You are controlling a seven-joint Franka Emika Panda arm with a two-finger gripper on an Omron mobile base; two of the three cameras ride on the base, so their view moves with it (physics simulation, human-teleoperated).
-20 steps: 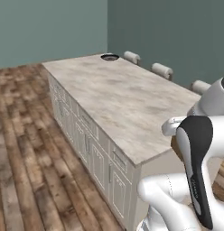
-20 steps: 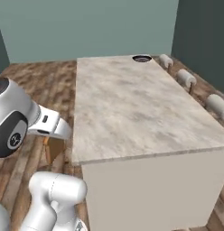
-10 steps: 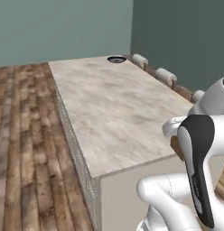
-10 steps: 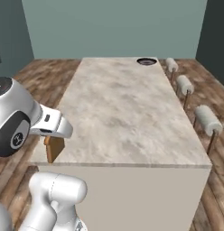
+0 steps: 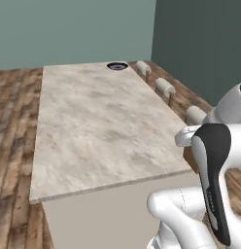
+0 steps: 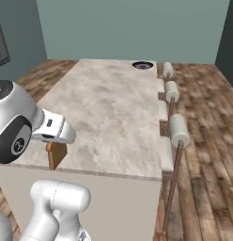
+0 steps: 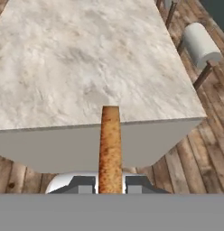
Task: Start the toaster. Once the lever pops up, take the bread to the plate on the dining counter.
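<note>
Base has swung round: the counter [image 6: 113, 113] now runs lengthwise ahead, plate [image 6: 143, 65] at its far end. Hand [image 7: 110, 187] remains clamped on the bread [image 7: 110, 149], edge-on.

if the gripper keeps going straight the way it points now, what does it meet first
Probably the near end of the dining counter. The gripper, shut on the bread, points at that short edge, and the slice's tip lines up about with the slab's rim. Whether it clears the top is hard to judge.
</note>
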